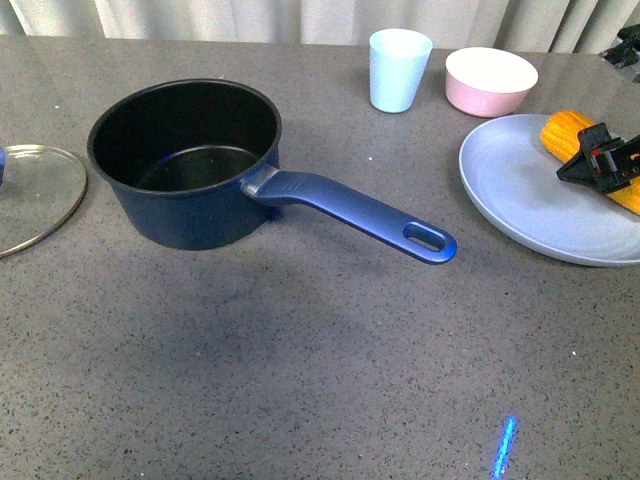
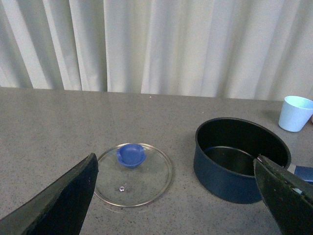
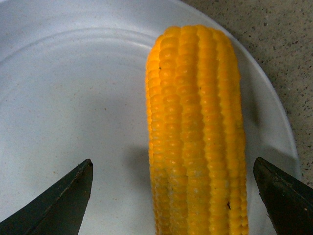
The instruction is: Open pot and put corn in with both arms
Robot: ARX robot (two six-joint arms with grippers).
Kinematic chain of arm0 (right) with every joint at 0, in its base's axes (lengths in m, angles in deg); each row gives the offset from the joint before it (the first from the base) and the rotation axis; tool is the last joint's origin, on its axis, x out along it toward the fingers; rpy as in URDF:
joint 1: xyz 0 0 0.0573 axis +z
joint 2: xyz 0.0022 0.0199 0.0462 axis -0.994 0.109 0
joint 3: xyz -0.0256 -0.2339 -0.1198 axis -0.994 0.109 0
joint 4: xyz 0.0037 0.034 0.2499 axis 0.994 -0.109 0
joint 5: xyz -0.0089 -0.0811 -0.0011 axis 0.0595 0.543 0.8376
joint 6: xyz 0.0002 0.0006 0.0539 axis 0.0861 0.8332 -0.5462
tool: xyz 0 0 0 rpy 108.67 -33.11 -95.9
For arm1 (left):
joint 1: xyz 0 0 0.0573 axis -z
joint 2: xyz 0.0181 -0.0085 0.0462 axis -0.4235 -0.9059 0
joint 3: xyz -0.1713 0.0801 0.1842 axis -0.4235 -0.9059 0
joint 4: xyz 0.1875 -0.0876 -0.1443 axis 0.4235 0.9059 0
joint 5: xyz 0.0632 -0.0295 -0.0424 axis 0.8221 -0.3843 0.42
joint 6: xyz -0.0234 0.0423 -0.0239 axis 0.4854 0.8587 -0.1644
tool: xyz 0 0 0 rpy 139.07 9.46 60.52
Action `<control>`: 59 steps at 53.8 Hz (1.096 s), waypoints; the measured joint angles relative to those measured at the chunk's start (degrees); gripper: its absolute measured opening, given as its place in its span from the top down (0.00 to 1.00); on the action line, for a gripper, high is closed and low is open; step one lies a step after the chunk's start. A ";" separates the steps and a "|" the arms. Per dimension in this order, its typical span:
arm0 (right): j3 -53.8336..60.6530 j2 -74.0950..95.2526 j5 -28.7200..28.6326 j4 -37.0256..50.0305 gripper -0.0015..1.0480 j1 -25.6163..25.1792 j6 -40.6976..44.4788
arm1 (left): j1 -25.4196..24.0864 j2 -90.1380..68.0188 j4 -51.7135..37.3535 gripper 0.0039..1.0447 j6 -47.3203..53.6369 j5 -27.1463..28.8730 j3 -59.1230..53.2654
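Right end effector [image 3: 172, 161] wide astride corn [image 3: 195, 122] on plate [image 3: 73, 98]

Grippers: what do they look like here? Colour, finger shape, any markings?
Left gripper: two matte black fingers, flat wedges that taper to blunt tips, with no markings showing. Right gripper: the same plain black wedge fingers. In the front view its body looks black and boxy with what seems a small red detail. The arms themselves are mostly out of frame.

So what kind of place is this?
Probably a staged kitchen-style test bench, not a real kitchen: a grey speckled tabletop holding a pot, a plate and corn, backed by plain white curtains.
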 joint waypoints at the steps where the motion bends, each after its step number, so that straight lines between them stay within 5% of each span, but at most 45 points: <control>1: 0.00 0.15 0.02 0.02 0.09 -0.04 0.00 | 0.00 0.00 0.00 0.08 0.00 0.00 0.00; 11: 0.02 0.70 0.07 0.13 0.10 -0.17 0.02 | 0.00 0.00 0.00 0.08 0.00 -0.02 0.00; 30: 0.59 0.39 -1.68 0.57 0.58 -1.31 -0.22 | 0.00 0.00 0.00 0.08 0.00 -0.02 0.00; 44: 3.13 -5.97 -8.11 0.04 0.76 -2.14 -2.19 | 0.00 0.00 0.00 0.08 0.00 -0.02 0.00; 51: 4.37 -15.50 -13.79 -1.09 0.81 1.55 -2.97 | 0.00 0.00 0.00 0.08 0.00 -0.02 0.00; 59: 3.54 -19.80 -15.19 -0.87 0.82 11.58 -5.49 | 0.00 0.00 0.00 0.08 0.00 0.00 0.00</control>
